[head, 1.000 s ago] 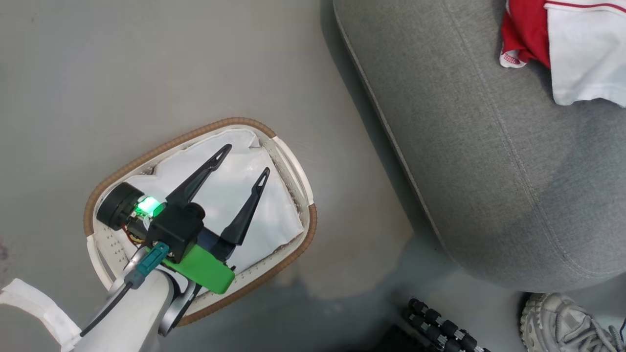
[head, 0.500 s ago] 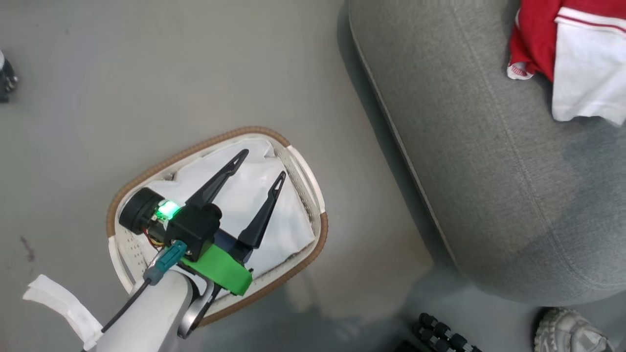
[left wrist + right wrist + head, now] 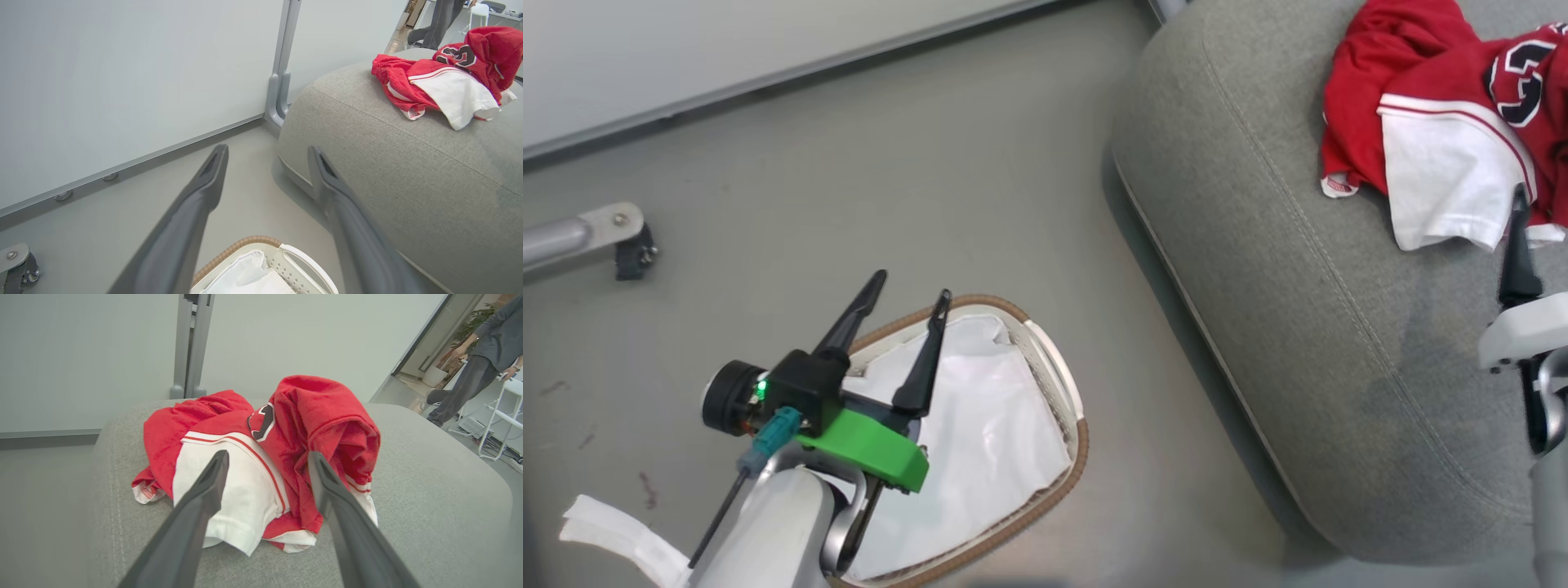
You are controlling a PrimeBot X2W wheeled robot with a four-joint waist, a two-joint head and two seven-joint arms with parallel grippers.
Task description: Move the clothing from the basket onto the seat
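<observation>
Right wrist view, past the open, empty right pincer [image 3: 268,457] to the clothing [image 3: 327,416] heaped on the seat [image 3: 429,477]; left pincer [image 3: 912,287] open, empty, over the basket [image 3: 1081,445] at left. Risk: snagging a fold on retreat, dragging clothing floorward.

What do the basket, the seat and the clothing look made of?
The basket: matte cream plastic, judging by its moulded perforated wall; the brown rim looks woven, real or imitation. The seat: grey woven upholstery fabric, matte, with stitched seams. The clothing: soft red-and-white fabric, probably a sports knit, given its limp folds.
</observation>
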